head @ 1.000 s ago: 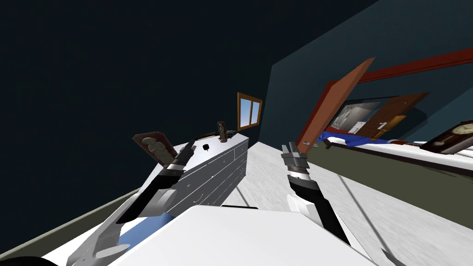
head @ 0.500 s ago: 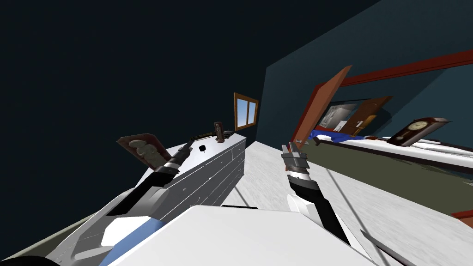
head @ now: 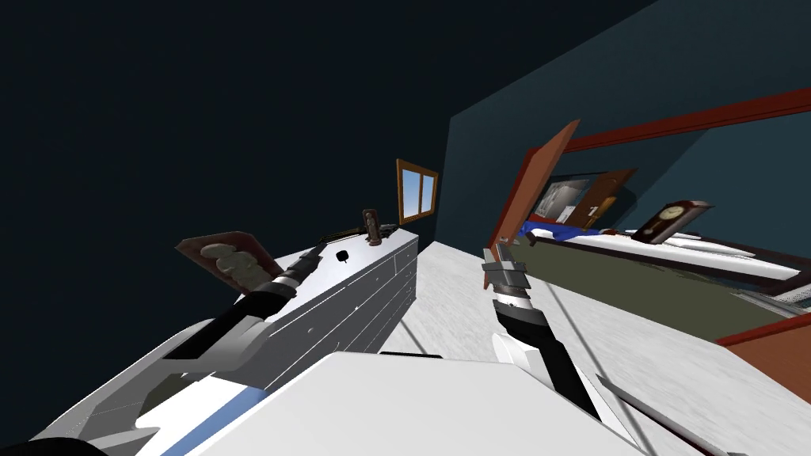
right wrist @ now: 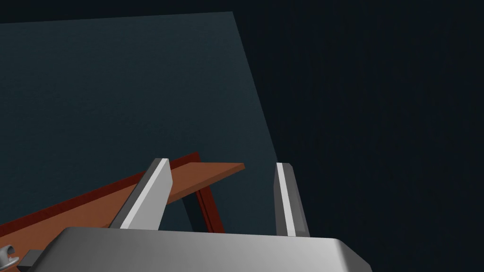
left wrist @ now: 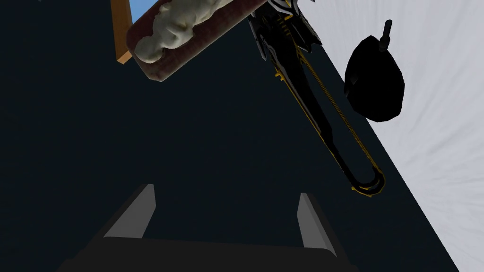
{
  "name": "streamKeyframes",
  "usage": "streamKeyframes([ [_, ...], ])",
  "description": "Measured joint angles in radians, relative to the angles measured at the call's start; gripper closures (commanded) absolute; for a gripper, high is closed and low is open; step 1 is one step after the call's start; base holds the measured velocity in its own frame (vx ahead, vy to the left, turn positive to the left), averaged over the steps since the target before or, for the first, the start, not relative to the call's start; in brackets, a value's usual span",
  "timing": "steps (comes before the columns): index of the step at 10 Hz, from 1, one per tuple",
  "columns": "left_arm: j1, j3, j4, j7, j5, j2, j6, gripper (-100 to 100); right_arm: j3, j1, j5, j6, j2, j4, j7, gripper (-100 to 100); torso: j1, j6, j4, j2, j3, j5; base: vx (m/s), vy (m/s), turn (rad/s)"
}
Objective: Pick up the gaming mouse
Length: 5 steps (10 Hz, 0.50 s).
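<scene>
Our left gripper [head: 315, 252] hangs with its fingers spread and nothing between them. The right gripper [right wrist: 222, 163], off to its side over the floor, is spread and empty too. The gaming mouse [left wrist: 374, 80], black, lies on the white dresser top [left wrist: 439, 123]. It is ahead of the left hand and out past one finger, just beyond a black-and-yellow looped thing [left wrist: 331, 127].

We judge this to be the approach. We should swing the hand sideways until the mouse sits between the fingers, then descend clear of that looped thing.

The mouse's long axis runs roughly away from the hand. Its cord stub [left wrist: 387, 32] points away from us and its broad rear faces us, so we should close across the narrower sides.
</scene>
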Motion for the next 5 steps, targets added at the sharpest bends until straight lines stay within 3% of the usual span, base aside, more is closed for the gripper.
streamKeyframes([
  [4,0.038,0.070,0.028,-0.006,0.081,0.098,0.087,-100,0.000,0.000,0.000,0.000,0.000,0.000,0.000,0,0.000,0.000,0.000,0.000,0.000,0.000,-0.002,0.007,-0.072],
  [5,0.039,0.075,0.028,-0.006,0.086,0.107,0.109,-100,0.000,0.000,0.000,0.000,0.000,0.000,0.000,0,0.000,0.000,0.000,0.000,0.000,0.000,0.000,0.002,-0.102],
])
